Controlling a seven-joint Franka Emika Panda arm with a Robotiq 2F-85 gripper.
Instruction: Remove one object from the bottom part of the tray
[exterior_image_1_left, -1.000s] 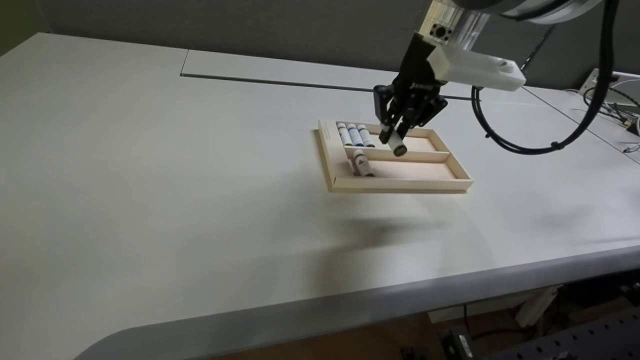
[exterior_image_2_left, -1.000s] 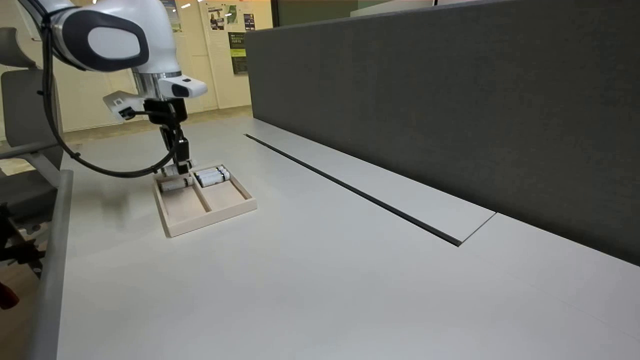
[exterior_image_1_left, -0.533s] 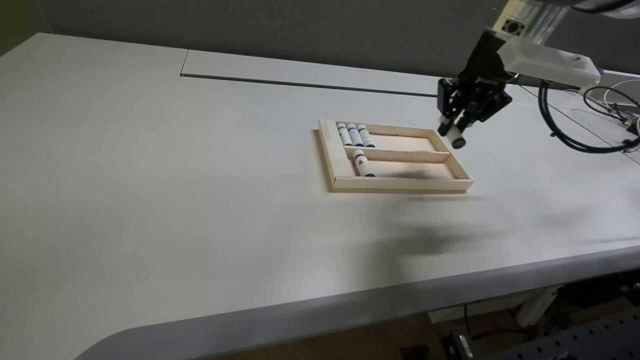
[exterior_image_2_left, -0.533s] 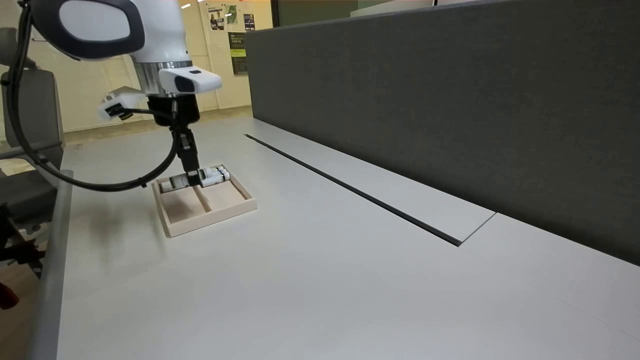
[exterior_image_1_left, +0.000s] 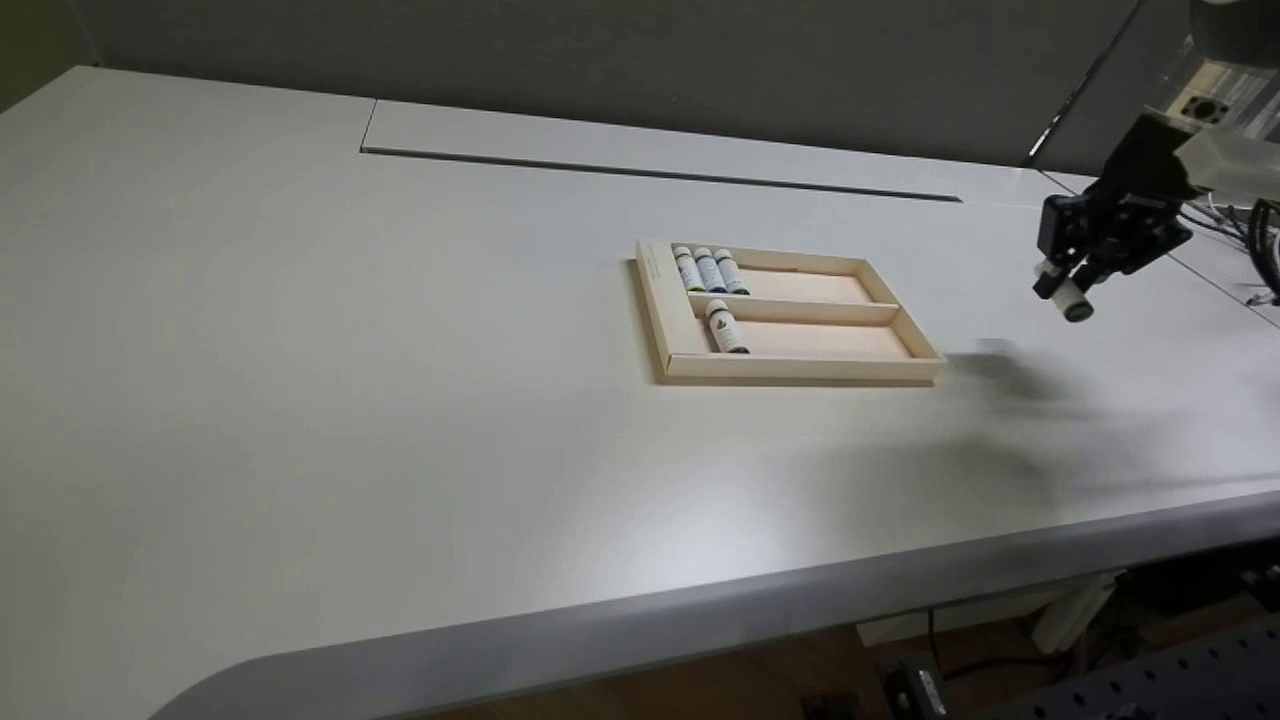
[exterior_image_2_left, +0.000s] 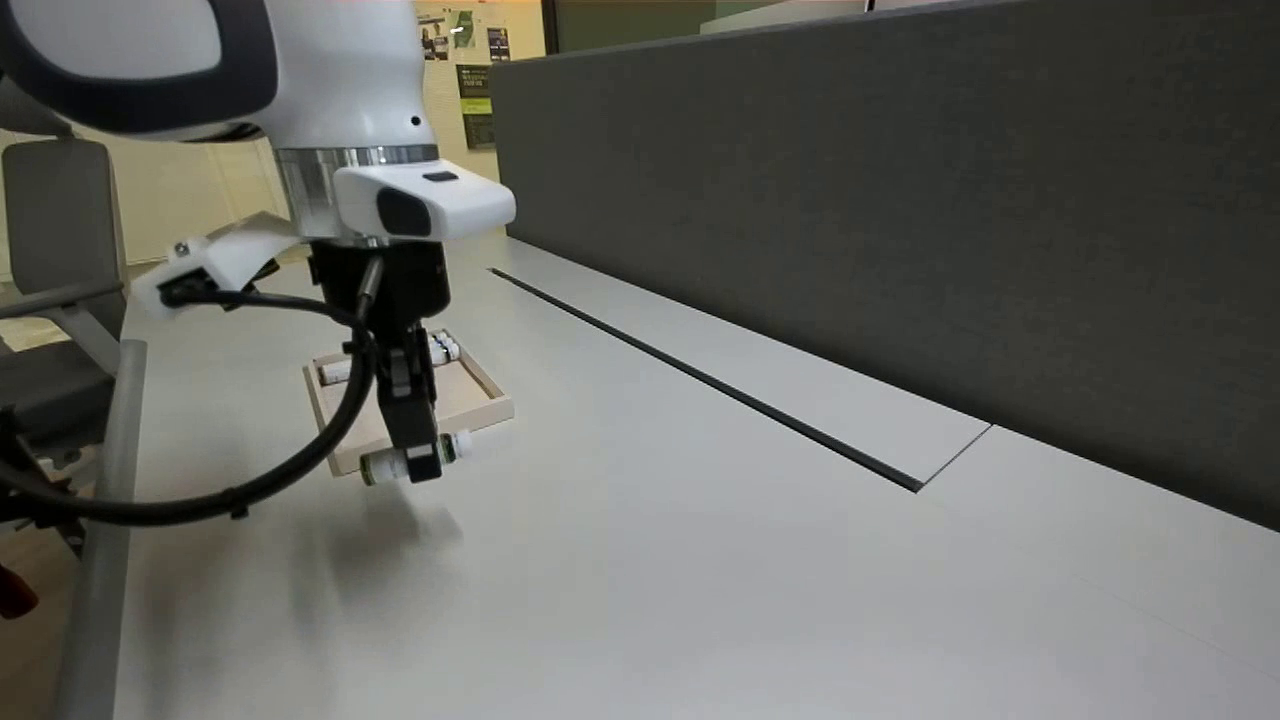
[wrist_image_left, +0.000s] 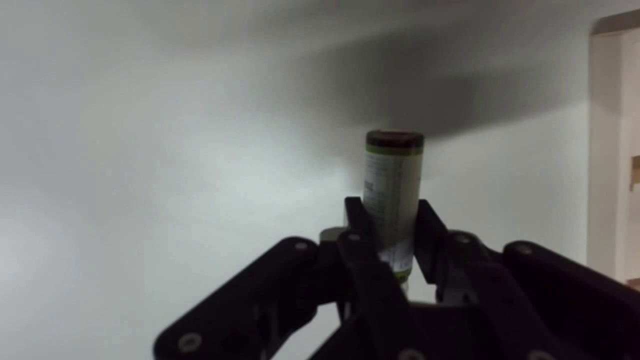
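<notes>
The gripper (wrist_image_left: 391, 222) pinches a vial (wrist_image_left: 394, 175) clear of the tray (exterior_image_1_left: 800, 370), whose two compartments (exterior_image_1_left: 835, 343) hold one further vial (exterior_image_1_left: 727, 330) and three others (exterior_image_1_left: 709, 271).

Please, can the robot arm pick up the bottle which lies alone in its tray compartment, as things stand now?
Probably not yet: the gripper is shut on another bottle, away from the tray. With that one set down, the lone bottle looks reachable: nothing seems to cover it.
</notes>
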